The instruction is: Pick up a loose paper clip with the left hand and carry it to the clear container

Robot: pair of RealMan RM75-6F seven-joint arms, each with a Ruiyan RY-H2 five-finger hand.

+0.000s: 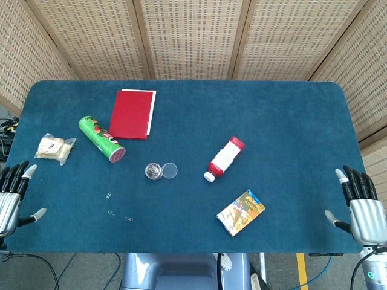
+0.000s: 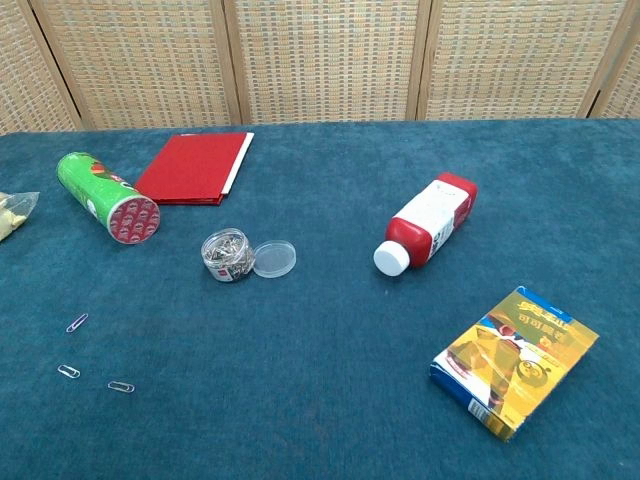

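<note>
Head view shows a blue carpeted table (image 1: 284, 121) before woven-cane wall panels (image 1: 187, 36). Left hand (image 1: 13, 193) and right hand (image 1: 361, 205) hover above the near corners, fingers spread, holding nothing. Three loose paper clips (image 2: 76, 323) lie near-left, well apart from the clear container (image 2: 228, 254), apparently full of clips, its lid (image 2: 274, 259) touching beside it.
</note>
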